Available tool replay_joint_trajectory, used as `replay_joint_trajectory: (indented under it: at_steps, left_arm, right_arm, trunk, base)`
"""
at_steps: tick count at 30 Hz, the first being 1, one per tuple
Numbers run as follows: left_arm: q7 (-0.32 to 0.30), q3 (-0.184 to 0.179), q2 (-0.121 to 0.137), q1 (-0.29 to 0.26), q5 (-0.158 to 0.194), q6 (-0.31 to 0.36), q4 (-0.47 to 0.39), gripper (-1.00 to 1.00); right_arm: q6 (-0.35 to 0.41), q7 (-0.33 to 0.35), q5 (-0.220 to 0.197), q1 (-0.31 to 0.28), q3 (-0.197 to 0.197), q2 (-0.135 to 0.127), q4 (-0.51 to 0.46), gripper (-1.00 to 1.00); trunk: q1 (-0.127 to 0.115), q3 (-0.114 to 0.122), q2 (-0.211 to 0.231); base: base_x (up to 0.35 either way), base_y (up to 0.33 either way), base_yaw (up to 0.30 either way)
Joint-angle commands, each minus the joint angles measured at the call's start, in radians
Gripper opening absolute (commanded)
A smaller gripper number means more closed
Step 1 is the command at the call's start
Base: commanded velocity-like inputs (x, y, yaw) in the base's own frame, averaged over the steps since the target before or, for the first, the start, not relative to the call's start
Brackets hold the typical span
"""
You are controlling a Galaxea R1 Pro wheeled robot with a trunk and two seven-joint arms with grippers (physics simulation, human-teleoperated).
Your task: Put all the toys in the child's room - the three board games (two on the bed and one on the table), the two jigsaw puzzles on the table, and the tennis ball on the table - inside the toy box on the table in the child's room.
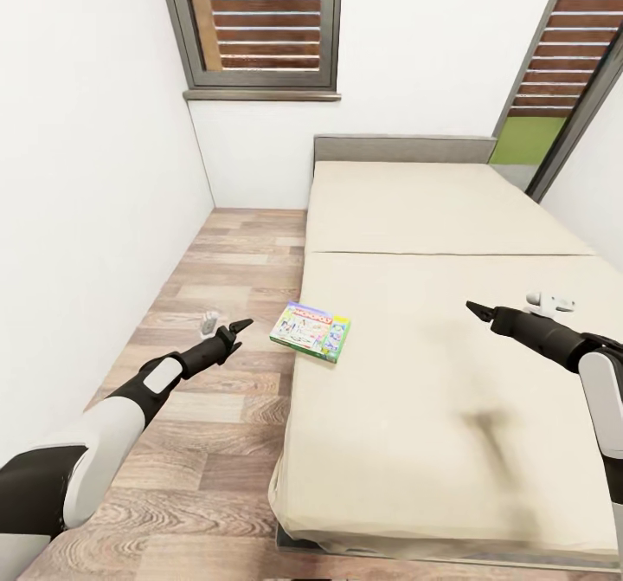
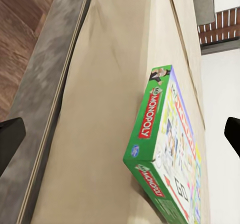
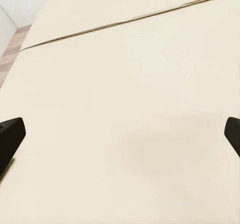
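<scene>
Head view shows me one board game [image 1: 310, 331], a Monopoly box, lying flat at the left edge of the bed [image 1: 450, 408], not yet picked up. My left gripper [image 1: 237, 328] hangs beside it over the floor, fingers spread and empty; the right gripper [image 1: 478, 309] hovers above the mattress, also open and empty. I judge nearly everything remains

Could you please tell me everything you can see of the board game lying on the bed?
The board game is a flat rectangular Monopoly box with green sides, red name bands and a pale, colourful printed lid. It looks like cardboard and is closed. It lies flat, lid up, turned at an angle, at the edge of the beige bed nearest the wood floor. Only the bed touches it; the left claw is beside it, apart.
</scene>
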Motion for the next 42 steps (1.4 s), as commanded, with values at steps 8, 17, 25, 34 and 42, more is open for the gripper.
replay_joint_trajectory:
  at_steps: [8, 17, 25, 34, 42]
  left_arm:
    - [-0.006, 0.002, 0.001, -0.002, 0.003, 0.008, 0.000, 1.00]
    - [-0.006, 0.001, 0.000, -0.002, 0.002, 0.007, 0.000, 1.00]
    - [-0.005, 0.001, 0.000, -0.002, 0.001, 0.007, 0.000, 1.00]
    - [0.000, 0.001, 0.000, -0.002, 0.001, 0.006, 0.001, 1.00]
    - [0.001, 0.001, 0.000, 0.000, 0.001, 0.006, 0.002, 1.00]
  right_arm:
    - [0.005, 0.009, 0.007, -0.001, -0.002, 0.001, 0.000, 1.00]
    - [0.005, 0.009, 0.007, -0.001, -0.002, 0.001, 0.000, 1.00]
    - [0.005, 0.009, 0.007, -0.001, -0.002, 0.002, 0.000, 1.00]
    - [0.005, 0.009, 0.007, 0.000, -0.001, 0.003, 0.000, 1.00]
    - [0.005, 0.009, 0.007, 0.000, -0.001, 0.004, 0.000, 1.00]
  trunk:
    - [0.000, -0.001, 0.000]
    - [0.000, 0.001, 0.000]
    - [0.000, 0.002, 0.000]
    - [0.000, 0.002, 0.000]
    - [0.000, 0.002, 0.000]
  base:
    - [0.000, 0.000, -0.087]
    - [0.000, 0.000, -0.154]
    - [0.000, 0.000, -0.053]
    - [0.000, 0.000, -0.017]
    - [0.000, 0.000, -0.028]
